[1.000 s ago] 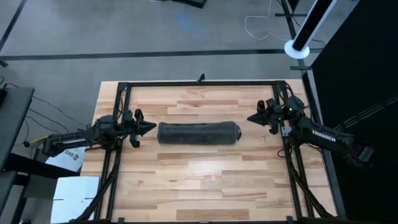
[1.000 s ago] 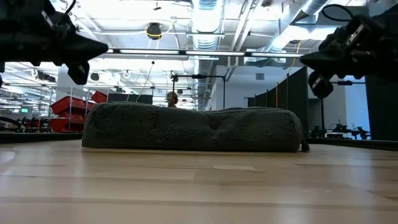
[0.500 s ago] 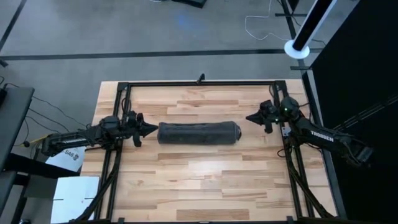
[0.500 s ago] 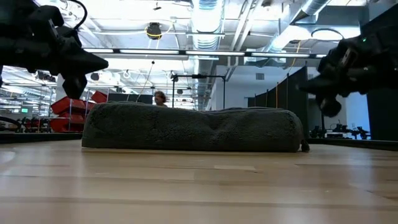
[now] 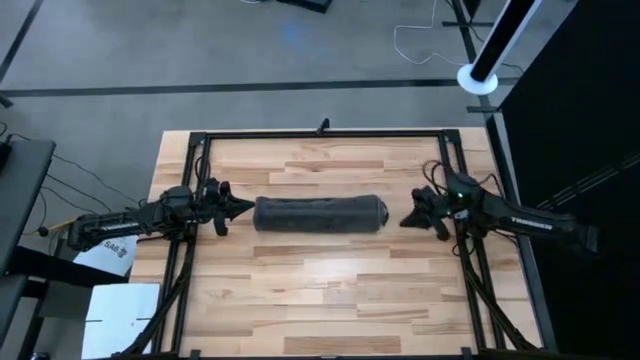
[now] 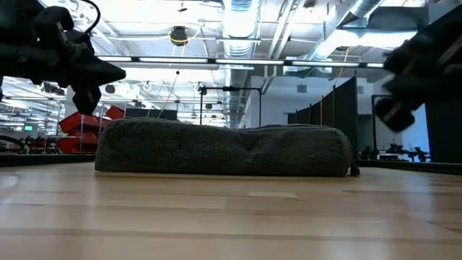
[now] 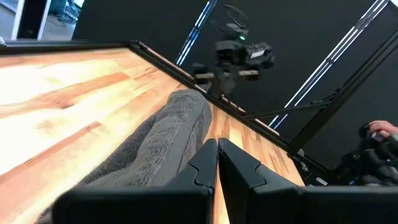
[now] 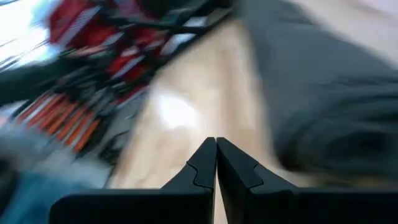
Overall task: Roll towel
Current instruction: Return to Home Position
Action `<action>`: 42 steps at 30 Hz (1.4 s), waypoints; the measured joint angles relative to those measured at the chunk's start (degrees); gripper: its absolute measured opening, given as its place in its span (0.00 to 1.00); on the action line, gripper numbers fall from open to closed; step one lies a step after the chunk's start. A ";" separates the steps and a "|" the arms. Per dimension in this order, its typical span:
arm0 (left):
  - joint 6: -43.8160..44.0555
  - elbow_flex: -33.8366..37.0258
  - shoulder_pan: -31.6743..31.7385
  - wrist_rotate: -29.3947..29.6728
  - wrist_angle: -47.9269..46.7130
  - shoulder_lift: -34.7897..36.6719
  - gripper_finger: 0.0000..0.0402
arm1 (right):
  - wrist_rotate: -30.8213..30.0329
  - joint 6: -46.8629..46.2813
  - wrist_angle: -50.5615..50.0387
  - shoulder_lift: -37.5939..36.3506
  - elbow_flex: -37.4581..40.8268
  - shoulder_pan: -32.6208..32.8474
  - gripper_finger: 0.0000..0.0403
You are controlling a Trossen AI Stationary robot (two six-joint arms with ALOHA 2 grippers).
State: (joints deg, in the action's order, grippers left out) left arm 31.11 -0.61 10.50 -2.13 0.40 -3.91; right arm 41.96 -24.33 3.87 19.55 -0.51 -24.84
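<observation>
The towel (image 5: 320, 214) lies fully rolled on the worktop (image 5: 330, 290) between the left claw (image 5: 238, 207) and right claw (image 5: 407, 220), both closed and empty, so apparently only arm retraction is left.

A pale plank table (image 5: 330, 290) in a black frame (image 5: 320, 133) stands on a grey floor (image 5: 200, 60) crossed by a dark line, with a black wall panel (image 5: 580, 100) along its right side, and beyond it brightly lit white ceiling ducts (image 6: 238, 22) run above red racks (image 6: 79, 123).
</observation>
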 joint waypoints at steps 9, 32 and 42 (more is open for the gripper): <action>0.00 0.12 -0.46 0.18 0.09 0.99 0.00 | 0.90 -0.03 3.09 -19.25 0.00 6.95 0.00; 0.00 0.20 -0.46 0.37 0.13 0.42 0.00 | 2.99 5.93 -0.25 -19.36 0.00 4.14 0.00; 0.00 0.23 -0.46 0.39 0.15 0.42 0.00 | -32.30 30.38 -2.20 -19.36 -0.04 9.84 0.00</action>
State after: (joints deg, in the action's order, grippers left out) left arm 31.11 -0.38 10.04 -1.74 0.55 -3.49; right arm 9.65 6.05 1.67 0.19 -0.56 -15.00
